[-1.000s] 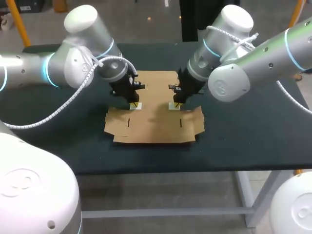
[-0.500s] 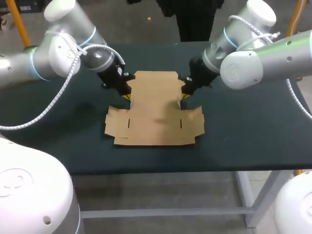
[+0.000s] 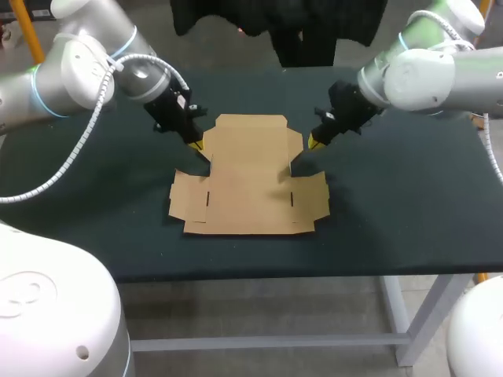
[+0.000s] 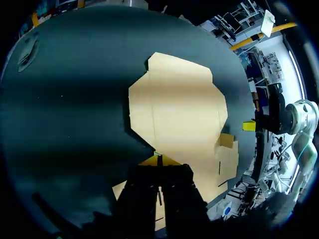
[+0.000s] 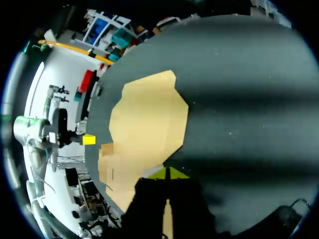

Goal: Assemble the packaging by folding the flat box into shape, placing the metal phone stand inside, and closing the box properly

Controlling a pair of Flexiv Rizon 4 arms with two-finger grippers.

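Your box [image 3: 250, 184] lies flat and unfolded on the dark table [image 3: 393, 212]. Its narrower panel is on the far side, and the wider panel, with side flaps and two short slits, is on the near side. Your left gripper [image 3: 194, 146] points down just beside the box's left edge, at the notch where the narrow panel meets the wide one. Your right gripper [image 3: 313, 142] stands opposite, just beside the right edge near the matching notch. From above you cannot tell whether either tip touches the cardboard. In the left wrist view the two yellow tips are pressed together with only a thin seam between them, clenched on nothing, and the box's edge is right at them with the cardboard spreading ahead. The right wrist view shows the same: tips closed together, empty, at the box's edge. Each wrist view also catches the other arm's yellow tip across the box.
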